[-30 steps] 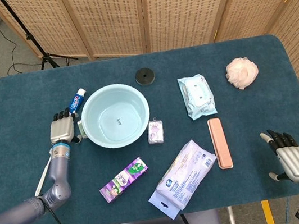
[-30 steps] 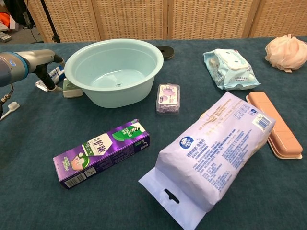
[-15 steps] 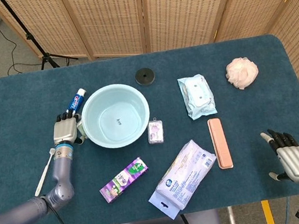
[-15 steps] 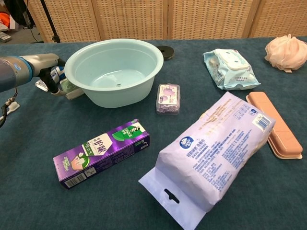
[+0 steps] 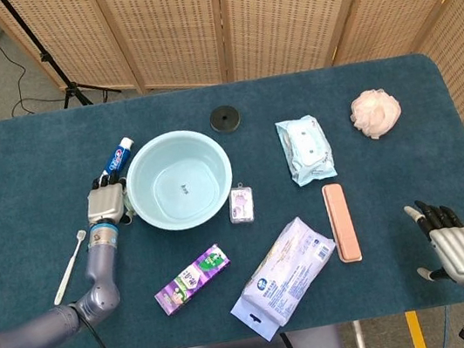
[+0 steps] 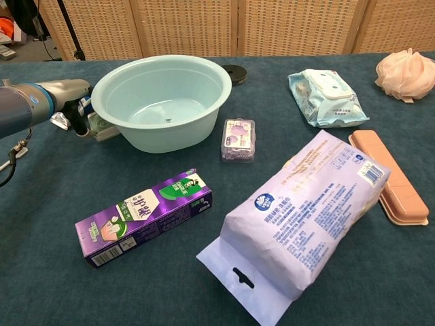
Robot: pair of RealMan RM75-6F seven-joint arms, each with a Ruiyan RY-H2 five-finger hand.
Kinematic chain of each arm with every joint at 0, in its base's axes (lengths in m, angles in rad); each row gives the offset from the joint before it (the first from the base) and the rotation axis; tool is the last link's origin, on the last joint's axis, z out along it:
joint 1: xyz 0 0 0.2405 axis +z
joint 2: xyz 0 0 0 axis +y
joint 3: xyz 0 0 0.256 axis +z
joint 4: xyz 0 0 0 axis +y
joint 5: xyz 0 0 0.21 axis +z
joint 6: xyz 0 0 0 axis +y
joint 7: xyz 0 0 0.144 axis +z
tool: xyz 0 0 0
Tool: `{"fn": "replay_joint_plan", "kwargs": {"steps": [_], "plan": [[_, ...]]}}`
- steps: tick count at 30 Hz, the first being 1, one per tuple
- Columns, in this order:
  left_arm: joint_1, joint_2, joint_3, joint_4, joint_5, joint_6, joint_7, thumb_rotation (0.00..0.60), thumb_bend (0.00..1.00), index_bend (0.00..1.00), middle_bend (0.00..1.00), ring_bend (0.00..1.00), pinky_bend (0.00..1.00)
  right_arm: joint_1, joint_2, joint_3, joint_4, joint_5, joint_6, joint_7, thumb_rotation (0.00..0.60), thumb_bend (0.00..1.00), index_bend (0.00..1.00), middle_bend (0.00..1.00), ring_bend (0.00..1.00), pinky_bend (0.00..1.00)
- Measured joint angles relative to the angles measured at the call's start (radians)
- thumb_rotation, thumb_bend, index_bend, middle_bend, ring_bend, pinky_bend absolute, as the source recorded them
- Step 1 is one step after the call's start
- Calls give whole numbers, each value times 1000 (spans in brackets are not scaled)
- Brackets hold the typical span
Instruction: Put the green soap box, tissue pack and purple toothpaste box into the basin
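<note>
The pale blue basin point(image 5: 178, 179) point(image 6: 162, 98) stands left of the table's middle with nothing in it. At its left wall lies the green soap box point(image 6: 102, 126), largely covered in the head view. My left hand point(image 5: 106, 203) point(image 6: 79, 117) has its fingers curled around the box's outer end. The purple toothpaste box point(image 5: 192, 279) point(image 6: 144, 216) lies in front of the basin. Right of it is the large white tissue pack point(image 5: 284, 276) point(image 6: 299, 210). My right hand point(image 5: 451, 245) hovers open, fingers spread, at the front right corner, far from all of them.
A blue toothpaste tube point(image 5: 118, 157) lies behind my left hand and a toothbrush point(image 5: 68, 267) lies beside that arm. A small purple case point(image 5: 241, 203), a light blue wipes pack point(image 5: 305, 149), a pink case point(image 5: 340, 221), a pink bath puff point(image 5: 376, 111) and a black disc point(image 5: 225, 118) lie around.
My left hand has slid right toward the basin's wall and its fingers have come onto the green soap box. My right hand has stayed still.
</note>
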Motion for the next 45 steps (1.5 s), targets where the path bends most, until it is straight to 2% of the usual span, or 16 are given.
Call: {"fn": "replay_joint_plan", "kwargs": {"steps": [6, 14, 20, 29, 45], "plan": [[-6, -17, 6, 16, -4, -12, 11, 600, 294, 258, 0, 0, 0, 0, 0, 1, 0, 2, 1, 2, 600, 156, 0, 0, 0, 0], [-12, -35, 14, 23, -10, -1, 35, 600, 363, 524, 0, 0, 0, -1, 2, 1, -1, 0, 3, 5, 600, 156, 0, 0, 0, 0], [-12, -47, 14, 35, -3, 13, 39, 600, 446, 684, 0, 0, 0, -2, 4, 1, -3, -3, 7, 6, 600, 156, 0, 0, 0, 0], [-7, -52, 4, 41, 34, 32, 21, 600, 530, 866, 0, 0, 0, -2, 4, 0, -5, -4, 6, 5, 600, 156, 0, 0, 0, 0], [8, -43, 4, 26, 49, 43, 36, 600, 546, 895, 10, 0, 22, -4, 8, 1, -9, -7, 13, 7, 600, 156, 0, 0, 0, 0]]}}
